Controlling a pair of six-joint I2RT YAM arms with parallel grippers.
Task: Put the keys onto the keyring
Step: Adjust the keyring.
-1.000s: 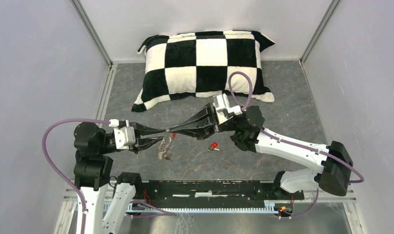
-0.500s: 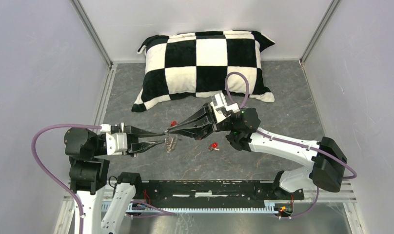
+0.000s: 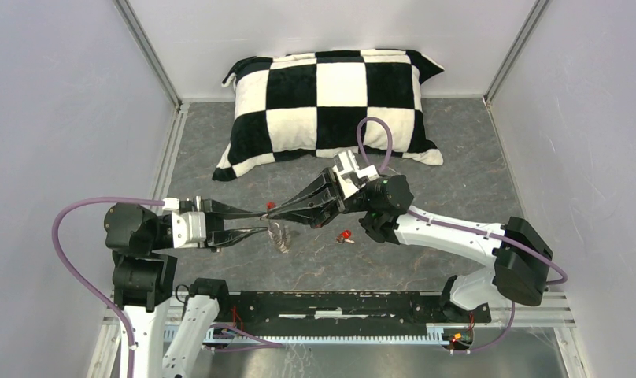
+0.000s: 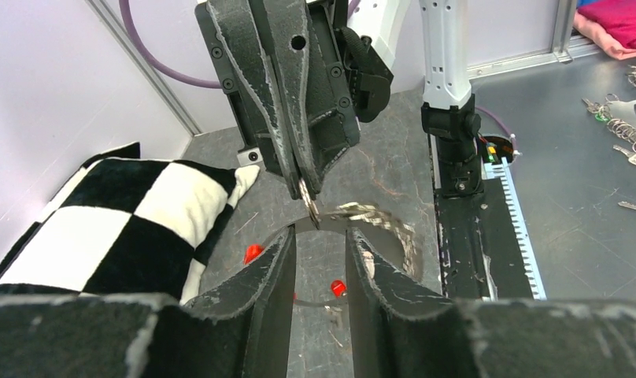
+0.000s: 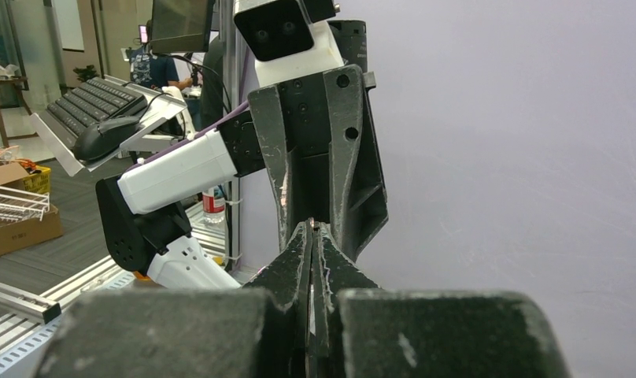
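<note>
My right gripper [image 3: 269, 211] [image 4: 307, 197] [image 5: 312, 224] is shut, pinching one end of the silvery coiled keyring [image 3: 280, 235] [image 4: 382, 216]. The keyring hangs below the gripper and curves off past my left gripper's right finger. My left gripper [image 3: 261, 223] [image 4: 320, 236] faces the right one tip to tip. Its jaws are apart and the pinched end of the keyring shows between them. A small bright red piece [image 4: 253, 253] shows beside its left finger; I cannot tell whether it belongs to the keyring. A red-headed key [image 3: 345, 236] [image 4: 338, 287] lies on the grey table under the right arm.
A black-and-white checkered pillow [image 3: 330, 94] [image 4: 102, 213] lies at the back of the table. A black rail [image 3: 338, 303] [image 4: 464, 236] runs along the near edge between the arm bases. White walls close in the left, right and back sides.
My left arm has risen a little and its jaws now stand a little wider. The right gripper has stayed almost in place with the keyring, which now hangs from it alone.
</note>
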